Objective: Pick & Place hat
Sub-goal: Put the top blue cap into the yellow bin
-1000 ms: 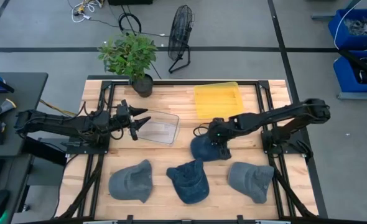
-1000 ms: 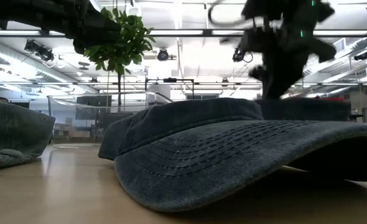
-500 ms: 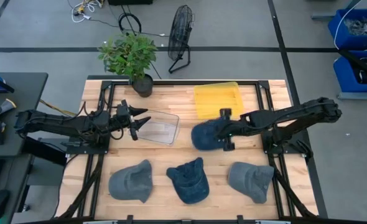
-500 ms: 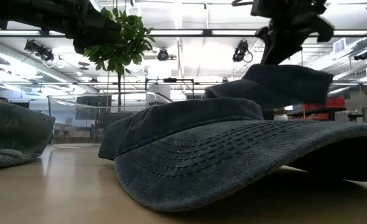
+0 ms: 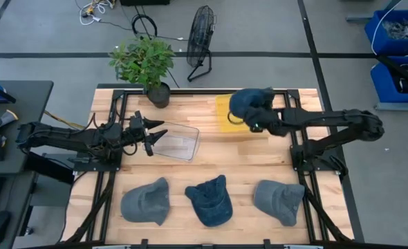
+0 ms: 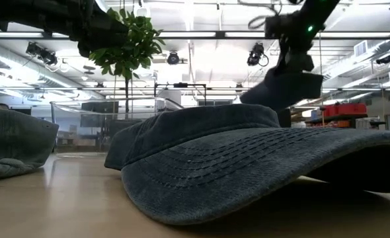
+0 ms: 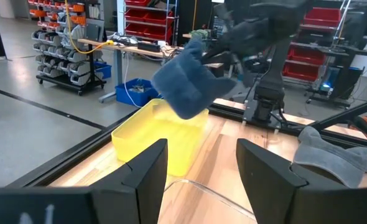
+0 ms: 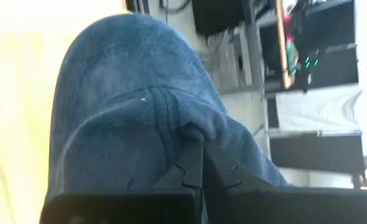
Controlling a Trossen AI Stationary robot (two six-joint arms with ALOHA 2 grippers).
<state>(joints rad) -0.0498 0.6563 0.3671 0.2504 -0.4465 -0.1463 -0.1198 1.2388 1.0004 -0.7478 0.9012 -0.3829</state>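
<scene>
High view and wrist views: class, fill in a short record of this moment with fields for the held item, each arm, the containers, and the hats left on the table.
held item: dark blue hat, lifted off the table above the yellow bin
right gripper: jaws shut on the hat's fabric, over the yellow bin
left gripper: jaws open, hovering at the clear tray, holding nothing
containers: yellow bin at the table's far side; clear tray to its left
hats on table: three in a row at the near edge, grey hat, navy hat, second grey hat

R pincer (image 5: 254, 119) clamped, L pincer (image 5: 157, 135) spread
</scene>
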